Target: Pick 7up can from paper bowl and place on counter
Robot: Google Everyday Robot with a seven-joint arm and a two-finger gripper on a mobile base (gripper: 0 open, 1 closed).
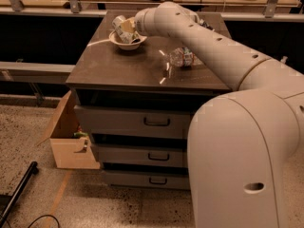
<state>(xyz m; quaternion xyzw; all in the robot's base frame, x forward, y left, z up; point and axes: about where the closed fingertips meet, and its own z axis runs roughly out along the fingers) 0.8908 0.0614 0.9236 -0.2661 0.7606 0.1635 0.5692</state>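
The paper bowl [127, 42] stands at the far left of the counter [118, 68]. The 7up can [120, 26] lies tilted in the bowl, its silvery end up and to the left. My gripper [131, 28] is at the end of the long white arm, right over the bowl and against the can's right side. The arm hides part of the can and the bowl's right rim.
A clear plastic water bottle [183, 57] lies on its side at the counter's middle right, next to my arm. Three handled drawers [156, 122] are below. An open cardboard box [66, 139] stands on the floor to the left. A black pole [16, 194] lies at lower left.
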